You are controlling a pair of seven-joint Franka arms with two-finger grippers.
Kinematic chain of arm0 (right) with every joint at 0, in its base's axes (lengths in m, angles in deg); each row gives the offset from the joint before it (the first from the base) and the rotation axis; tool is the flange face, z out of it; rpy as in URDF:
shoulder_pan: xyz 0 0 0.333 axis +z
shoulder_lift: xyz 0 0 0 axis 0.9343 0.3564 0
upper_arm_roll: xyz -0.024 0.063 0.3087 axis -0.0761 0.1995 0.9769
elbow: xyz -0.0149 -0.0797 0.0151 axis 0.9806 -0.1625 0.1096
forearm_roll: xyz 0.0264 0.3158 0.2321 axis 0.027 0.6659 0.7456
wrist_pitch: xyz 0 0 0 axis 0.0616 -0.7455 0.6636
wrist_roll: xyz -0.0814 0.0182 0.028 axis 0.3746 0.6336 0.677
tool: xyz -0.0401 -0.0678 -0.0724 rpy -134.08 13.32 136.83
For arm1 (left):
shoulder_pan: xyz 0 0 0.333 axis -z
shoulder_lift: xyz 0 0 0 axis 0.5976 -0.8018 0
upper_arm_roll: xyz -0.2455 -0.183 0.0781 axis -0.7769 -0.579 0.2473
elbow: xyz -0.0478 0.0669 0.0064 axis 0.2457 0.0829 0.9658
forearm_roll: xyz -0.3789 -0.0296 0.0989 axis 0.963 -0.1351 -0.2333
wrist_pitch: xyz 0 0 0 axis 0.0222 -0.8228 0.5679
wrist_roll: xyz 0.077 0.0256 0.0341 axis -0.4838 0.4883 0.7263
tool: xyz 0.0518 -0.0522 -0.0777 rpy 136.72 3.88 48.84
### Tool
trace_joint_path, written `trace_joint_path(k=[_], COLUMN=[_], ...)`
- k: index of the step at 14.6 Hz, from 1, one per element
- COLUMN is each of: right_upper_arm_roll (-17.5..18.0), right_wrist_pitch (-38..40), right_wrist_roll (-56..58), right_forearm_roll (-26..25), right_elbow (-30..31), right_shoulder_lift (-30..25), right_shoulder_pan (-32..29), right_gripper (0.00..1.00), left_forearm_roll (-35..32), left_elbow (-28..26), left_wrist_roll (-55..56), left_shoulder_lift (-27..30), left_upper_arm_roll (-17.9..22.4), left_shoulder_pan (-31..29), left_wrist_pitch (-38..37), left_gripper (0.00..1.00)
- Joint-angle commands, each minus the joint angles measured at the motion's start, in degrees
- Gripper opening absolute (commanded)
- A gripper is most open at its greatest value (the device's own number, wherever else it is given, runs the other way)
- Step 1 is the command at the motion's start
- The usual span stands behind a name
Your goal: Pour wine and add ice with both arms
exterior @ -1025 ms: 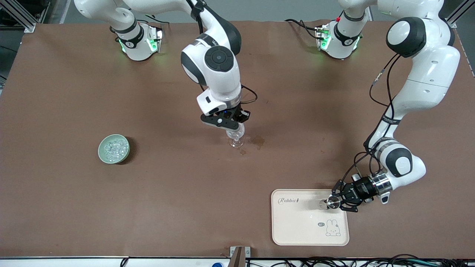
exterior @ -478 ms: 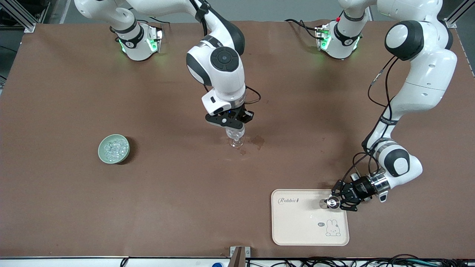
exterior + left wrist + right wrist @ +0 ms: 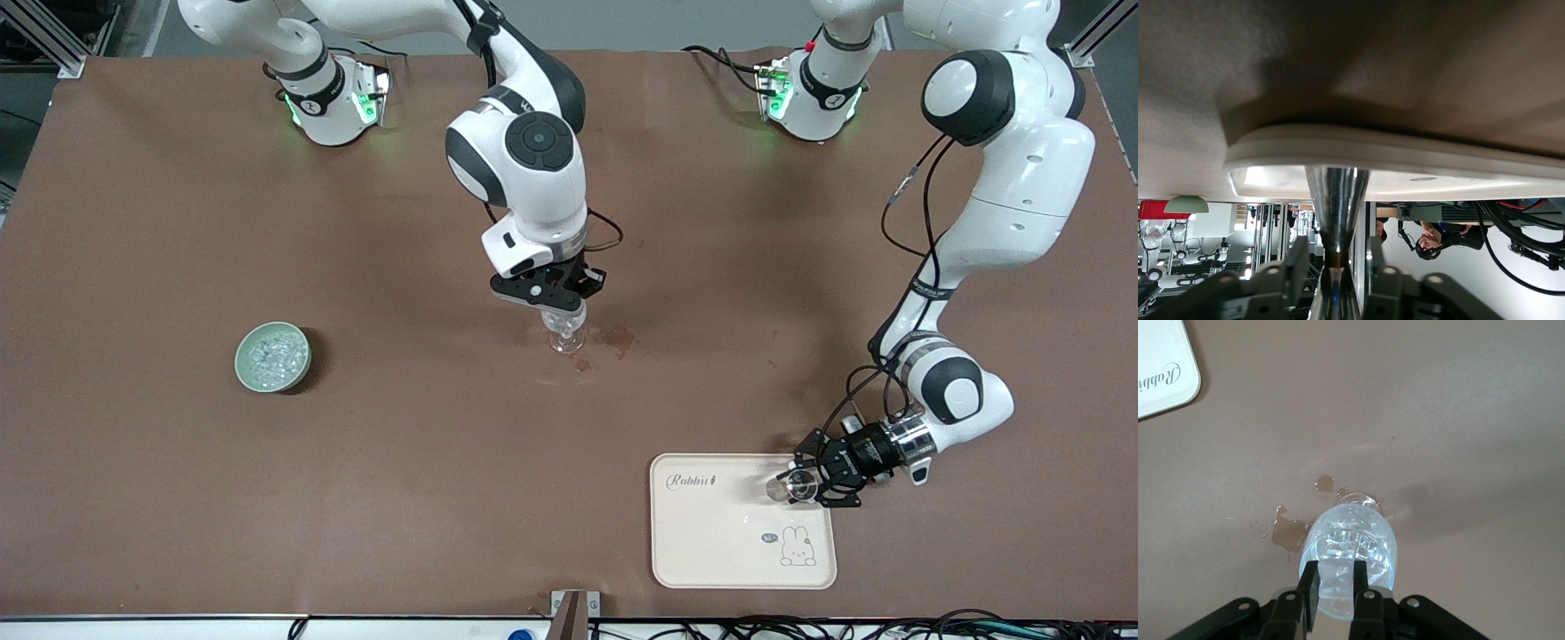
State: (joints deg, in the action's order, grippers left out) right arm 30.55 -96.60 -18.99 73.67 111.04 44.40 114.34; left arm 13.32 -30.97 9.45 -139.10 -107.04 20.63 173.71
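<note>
Right end effector (image 3: 553, 303) at table (image 3: 427, 462) centre, directly over stemmed glass (image 3: 564, 331), fingers (image 3: 1313, 583) close together above glass rim. Wet patches (image 3: 1290, 533) on table beside glass. Ice (image 3: 272, 354) in green bowl (image 3: 272, 357), well apart toward right arm's end. Left end effector (image 3: 813, 480) low at tray (image 3: 738, 533) edge, opening around metal cup (image 3: 1336, 200).

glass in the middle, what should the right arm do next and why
Probably lift the right gripper straight up off the glass. It hangs right over the glass's mouth, ice already lies inside, and a wet spill sits beside the foot, so a sideways move risks a knock. The left gripper is opening around the metal cup on the tray.
</note>
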Motion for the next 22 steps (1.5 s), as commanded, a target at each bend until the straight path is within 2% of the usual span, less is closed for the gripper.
trace_joint_path(k=[1,2,5,8,10,15,19,22], right_upper_arm_roll=[0.1,0.1,0.1,0.1,0.1,0.1,0.1,0.1], right_wrist_pitch=[0.2,0.3,0.7,0.8,1.9,9.8,10.1,10.0], right_wrist_roll=[-1.2,-1.2,-1.0,0.1,2.3,17.1,27.6,37.6], right_forearm_roll=[-2.6,-3.2,-3.2,-3.2,-3.2,-3.1,-3.1,-3.1], right_elbow=[-0.5,-0.5,-0.5,-0.5,-0.4,1.8,10.9,16.8], right_shoulder_lift=[0.4,0.4,0.3,-0.3,-1.0,-8.0,-17.4,-23.7], right_shoulder_pan=[0.6,0.7,0.8,-0.9,-3.5,-13.8,-26.5,-34.7], right_gripper=[0.67,0.81,0.85,0.88,0.9,0.92,0.92,0.92], left_forearm_roll=[-3.5,-7.4,-20.2,-35.6,-43.4,-57.9,-71.9,-74.4], left_elbow=[0.6,0.1,-2.0,-1.7,-1.7,-1.5,-1.5,-1.5], left_wrist_roll=[-0.4,-0.1,0.3,-0.2,-0.4,-0.5,-7.2,-11.2], left_shoulder_lift=[1.4,2.5,7.3,11.2,15.3,25.7,31.8,35.2], left_upper_arm_roll=[0.6,0.6,0.6,-0.1,-0.2,-0.2,-4.8,-7.1], left_shoulder_pan=[0.0,-0.8,-3.7,-7.3,-7.7,-6.6,-6.0,-6.3], left_wrist_pitch=[0.2,0.1,-3.0,-11.0,-14.4,-24.0,-27.4,-29.9], left_gripper=[1.0,1.0,1.0,1.0,1.0,1.0,1.0,1.0])
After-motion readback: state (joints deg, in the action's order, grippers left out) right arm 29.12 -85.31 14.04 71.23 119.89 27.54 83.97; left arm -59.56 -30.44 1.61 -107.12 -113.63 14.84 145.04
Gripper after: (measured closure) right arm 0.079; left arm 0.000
